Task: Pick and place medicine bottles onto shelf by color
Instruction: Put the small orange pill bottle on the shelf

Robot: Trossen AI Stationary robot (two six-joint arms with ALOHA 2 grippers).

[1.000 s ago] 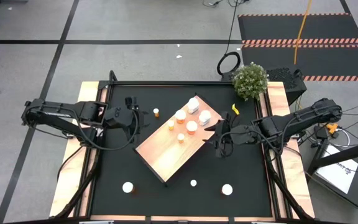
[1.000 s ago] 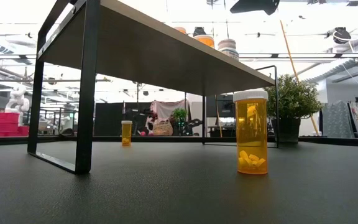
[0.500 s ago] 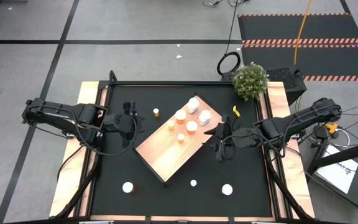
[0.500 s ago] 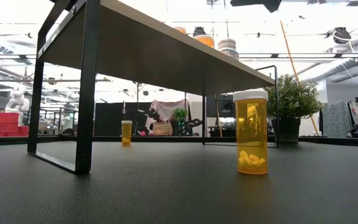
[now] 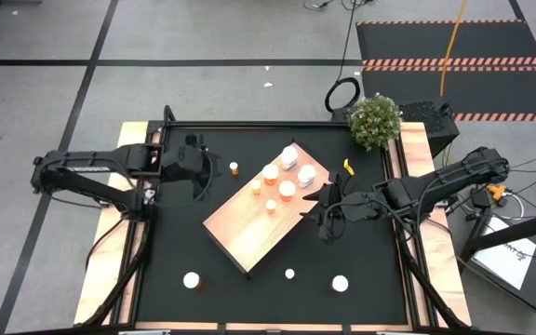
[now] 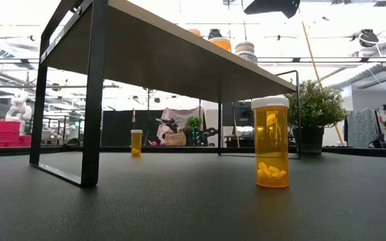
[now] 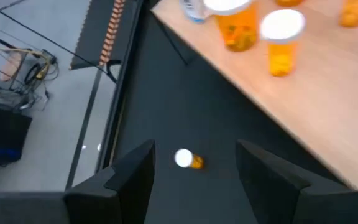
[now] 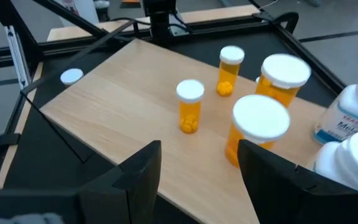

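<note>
The shelf (image 5: 249, 216) is a pale wood board on dark legs that stand on the black mat. Two white bottles (image 5: 298, 165) and several orange bottles with white caps (image 5: 270, 172) stand on its far end. A small orange bottle (image 5: 234, 168) stands on the mat off the shelf's far-left side. My left gripper (image 5: 196, 158) is open and hovers left of that bottle (image 7: 187, 159), which shows between its fingers, apart from them. My right gripper (image 5: 320, 212) is open at the shelf's right edge, facing the bottles (image 8: 190, 106) and touching none.
Three more bottles stand on the mat near the near edge, their white caps up (image 5: 192, 279) (image 5: 289, 274) (image 5: 341, 283); one is close in the low view (image 6: 271, 142). A small yellow object (image 5: 349, 165) and a potted plant (image 5: 375, 121) are at the far right.
My left gripper has moved toward the table's far edge, along the mat's left side, and has stayed open. My right gripper has drifted a little left toward the shelf. No bottle has moved.
</note>
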